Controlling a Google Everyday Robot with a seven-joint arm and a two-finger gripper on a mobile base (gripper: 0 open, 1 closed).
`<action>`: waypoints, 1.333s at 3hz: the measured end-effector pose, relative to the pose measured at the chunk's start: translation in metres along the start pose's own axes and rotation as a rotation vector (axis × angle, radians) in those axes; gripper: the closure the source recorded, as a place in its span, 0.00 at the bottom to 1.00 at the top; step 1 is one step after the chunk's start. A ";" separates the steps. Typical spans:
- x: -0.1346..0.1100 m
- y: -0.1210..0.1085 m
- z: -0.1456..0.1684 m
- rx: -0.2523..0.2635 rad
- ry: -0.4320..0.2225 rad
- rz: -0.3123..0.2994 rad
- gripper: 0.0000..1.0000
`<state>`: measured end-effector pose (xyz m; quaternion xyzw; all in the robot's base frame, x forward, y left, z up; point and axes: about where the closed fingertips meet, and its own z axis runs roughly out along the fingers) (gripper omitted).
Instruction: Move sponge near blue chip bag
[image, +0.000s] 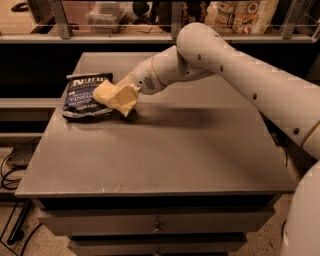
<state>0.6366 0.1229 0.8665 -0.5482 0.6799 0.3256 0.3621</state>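
Sponge (107, 94) at opening gripper (126, 96), at edge of blue chip bag (80, 97), open tabletop (190, 150) alongside.

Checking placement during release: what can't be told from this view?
Camera view: the sponge, at the opening pincer at the table left, covers the blue chip bag right edge; contact unclear.
Camera view: bag's smaller lettering too small to read.
Arm cut off at right edge.
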 end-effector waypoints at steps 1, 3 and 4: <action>-0.019 -0.011 0.010 0.009 -0.006 -0.026 0.28; -0.019 -0.008 0.014 0.001 -0.006 -0.027 0.00; -0.019 -0.008 0.014 0.001 -0.006 -0.027 0.00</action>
